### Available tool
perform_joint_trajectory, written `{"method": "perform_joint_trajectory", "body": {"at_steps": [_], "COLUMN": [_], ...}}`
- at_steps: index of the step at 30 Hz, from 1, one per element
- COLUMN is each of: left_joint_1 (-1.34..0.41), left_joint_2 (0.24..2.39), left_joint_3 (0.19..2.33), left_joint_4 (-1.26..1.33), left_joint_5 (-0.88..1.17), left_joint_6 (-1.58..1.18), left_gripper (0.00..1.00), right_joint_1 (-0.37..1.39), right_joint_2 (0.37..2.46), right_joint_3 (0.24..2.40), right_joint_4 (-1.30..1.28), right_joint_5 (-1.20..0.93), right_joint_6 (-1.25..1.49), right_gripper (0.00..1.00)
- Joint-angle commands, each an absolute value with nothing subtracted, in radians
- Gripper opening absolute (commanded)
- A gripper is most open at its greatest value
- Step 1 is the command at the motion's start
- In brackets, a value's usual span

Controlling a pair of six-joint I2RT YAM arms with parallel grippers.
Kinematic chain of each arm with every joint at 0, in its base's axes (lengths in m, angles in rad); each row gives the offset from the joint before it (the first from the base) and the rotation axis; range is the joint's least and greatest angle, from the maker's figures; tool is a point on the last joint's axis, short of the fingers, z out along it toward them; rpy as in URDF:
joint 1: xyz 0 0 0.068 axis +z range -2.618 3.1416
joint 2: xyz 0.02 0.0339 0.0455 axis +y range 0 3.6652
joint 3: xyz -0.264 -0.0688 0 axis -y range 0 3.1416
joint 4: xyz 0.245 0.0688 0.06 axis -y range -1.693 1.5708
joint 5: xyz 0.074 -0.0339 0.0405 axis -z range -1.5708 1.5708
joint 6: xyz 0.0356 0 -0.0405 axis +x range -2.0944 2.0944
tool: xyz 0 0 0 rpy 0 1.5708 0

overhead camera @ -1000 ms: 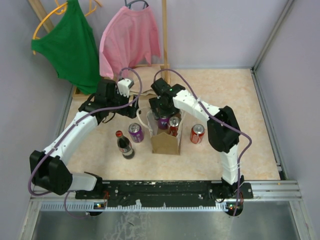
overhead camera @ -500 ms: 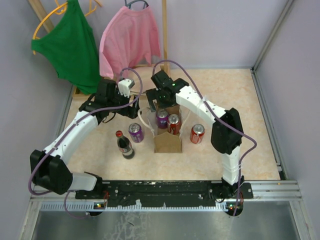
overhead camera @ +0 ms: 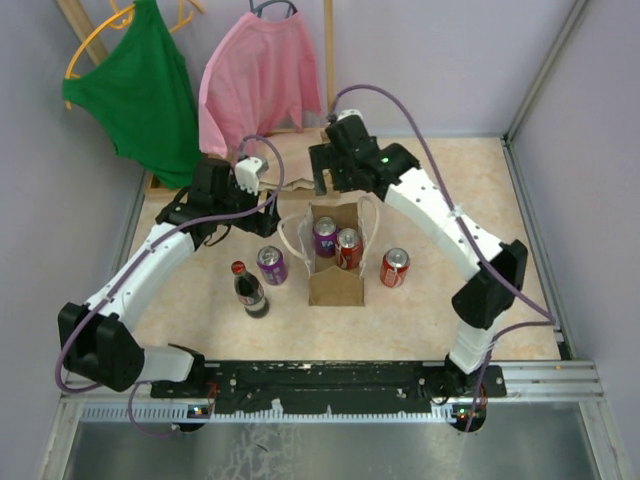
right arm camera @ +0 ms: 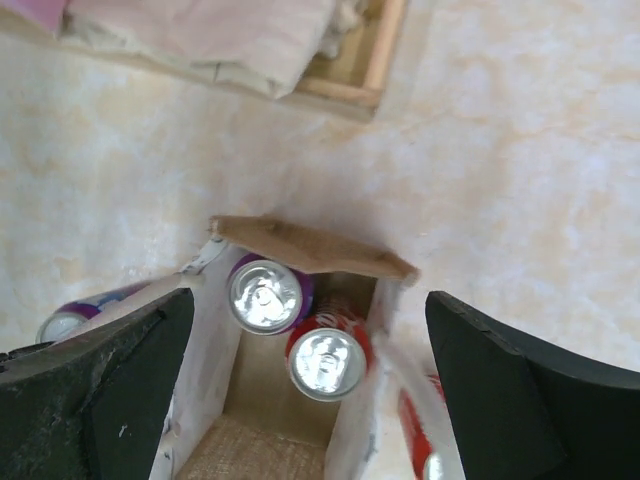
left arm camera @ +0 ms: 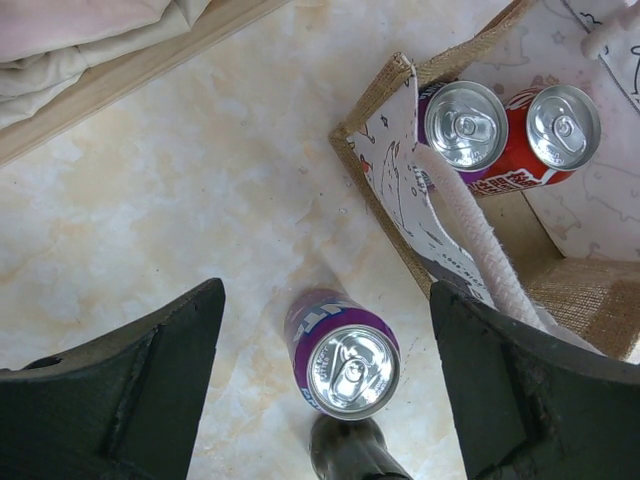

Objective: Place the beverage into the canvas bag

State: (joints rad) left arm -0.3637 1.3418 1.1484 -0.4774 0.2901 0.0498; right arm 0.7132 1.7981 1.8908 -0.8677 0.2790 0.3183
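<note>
While both arms hang over the table (overhead camera: 500,300), I see the canvas bag (overhead camera: 333,288) upright mid-table with its mouth open upward. A purple can (overhead camera: 325,236) and a red can (overhead camera: 347,247) stand upright inside it, side by side at the far end, silver tops showing.

The right gripper (right arm camera: 308,300) is above the bag's far rim with its jaws spread wide and nothing between them. The left gripper (left arm camera: 325,300) hangs left of the bag, also wide open and empty. A second purple can (left arm camera: 343,355) stands on the table below it.

Labels:
- The red can has white script on its side, seen from the left wrist. I can't read it.
- The second purple can has white lettering that is too foreshortened to read.
- The bag's white lining has small black line drawings, and I see no words I can make out.
- A white rope handle (left arm camera: 480,240) droops over the left wall of the bag.

Outside the bag:
- A second red can (overhead camera: 395,267) stands just right of it.
- A dark bottle (overhead camera: 249,290) with a red cap and red label band stands near the second purple can, on its near-left side. The brand is not legible.
</note>
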Motion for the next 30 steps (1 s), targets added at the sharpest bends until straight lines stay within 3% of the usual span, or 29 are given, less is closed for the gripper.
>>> {"method": "perform_joint_trajectory", "body": {"at_steps": [1, 8, 18, 30], "left_joint_1": [-0.360, -0.360, -0.360, -0.360], "left_joint_2": [1.285, 1.261, 1.271, 1.275], "left_joint_3": [1.156, 1.145, 1.145, 1.143], "left_joint_4": [-0.445, -0.445, -0.464, -0.473], "left_joint_5": [0.305, 0.291, 0.293, 0.298], "left_joint_6": [0.070, 0.075, 0.084, 0.084], "left_gripper": [0.89, 0.89, 0.89, 0.89], "right_joint_1": [0.593, 0.428, 0.408, 0.408], "right_joint_2": [1.629, 1.468, 1.369, 1.420], "right_joint_3": [1.925, 1.723, 1.333, 1.246], "right_joint_4": [-0.909, -1.026, -0.949, -0.886], "right_joint_5": [0.355, 0.337, 0.160, 0.039], "right_joint_6": [0.363, 0.356, 0.461, 0.465], "right_gripper": [0.99, 0.94, 0.91, 0.91]}}
